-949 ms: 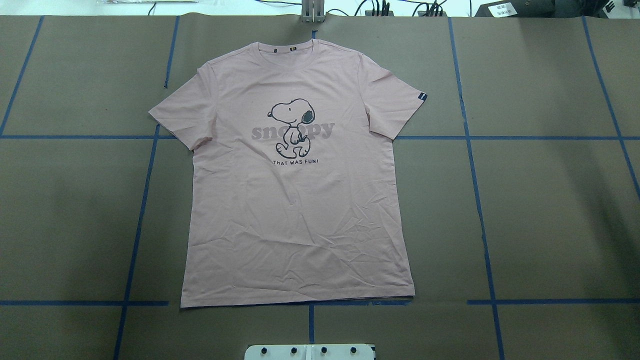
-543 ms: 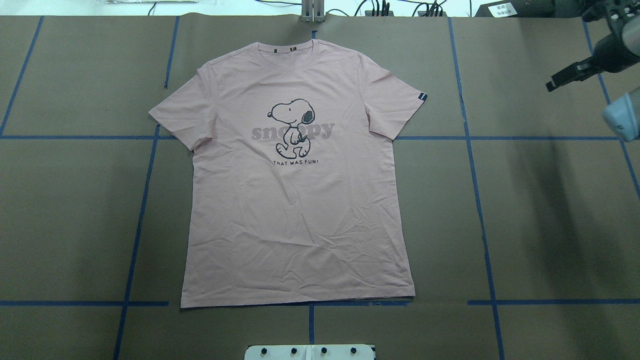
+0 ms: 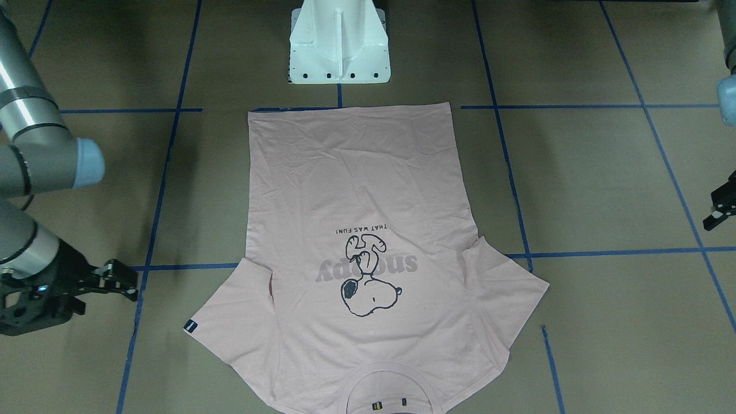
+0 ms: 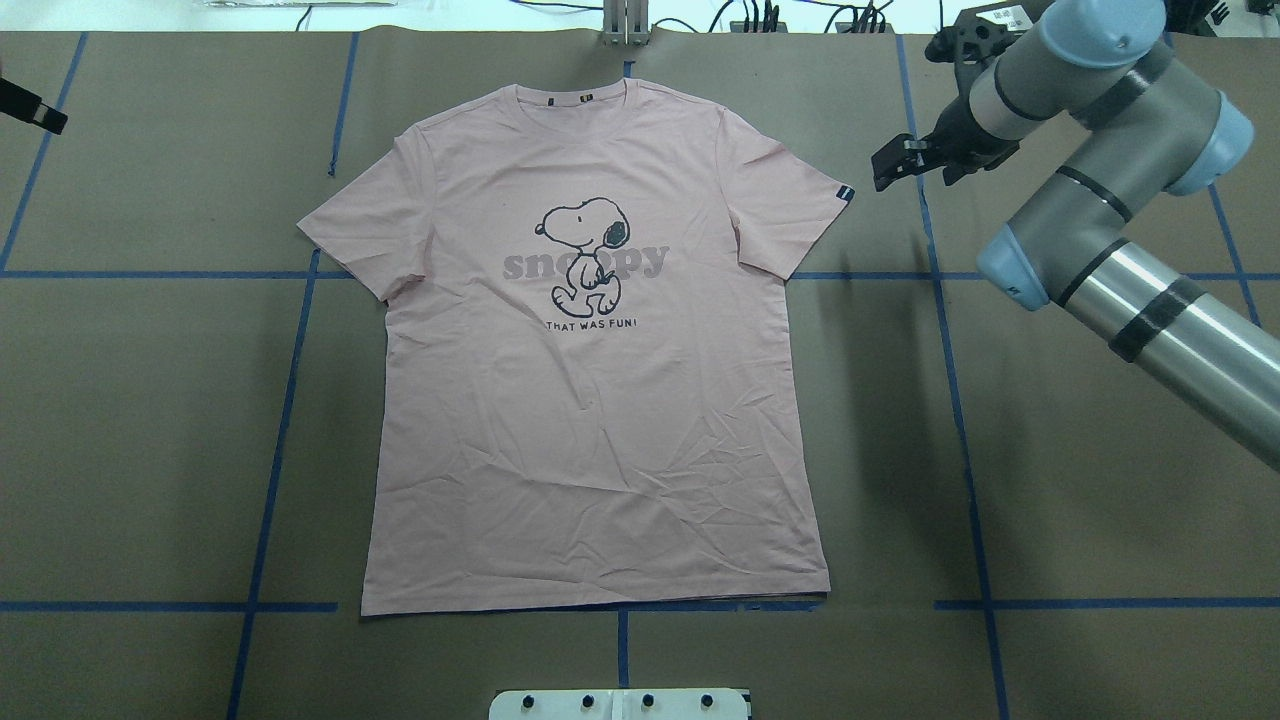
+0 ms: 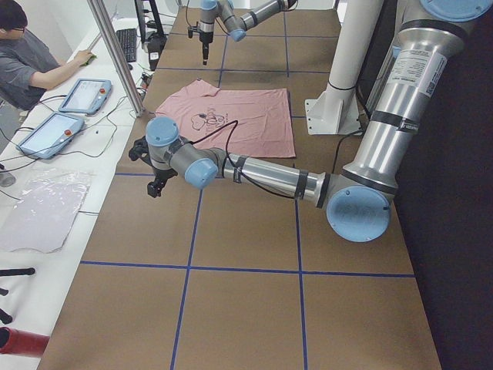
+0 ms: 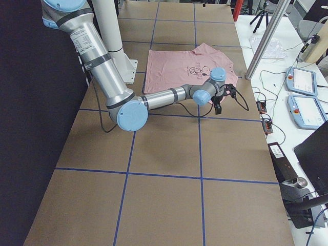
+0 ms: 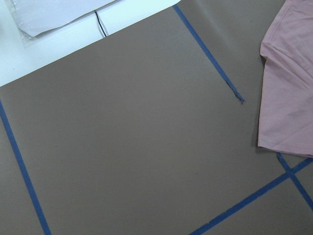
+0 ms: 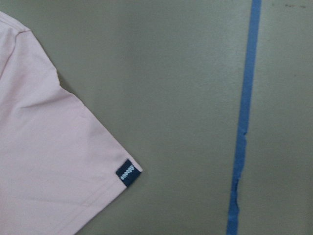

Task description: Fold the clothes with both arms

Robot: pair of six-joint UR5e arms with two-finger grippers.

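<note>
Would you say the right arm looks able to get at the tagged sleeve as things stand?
Probably yes: the right claw hangs just beside the sleeve, with only bare table between them.

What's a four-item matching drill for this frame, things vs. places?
Things:
1. T-shirt
2. sleeve tag
3. right gripper
4. left gripper

Places:
a. beside the tagged sleeve, off the cloth
b. lying flat, print side up
c. far out on the robot's left, apart from the shirt
d. on a sleeve hem, on the robot's right

Pairs: 1-b, 2-d, 3-a, 4-c
</note>
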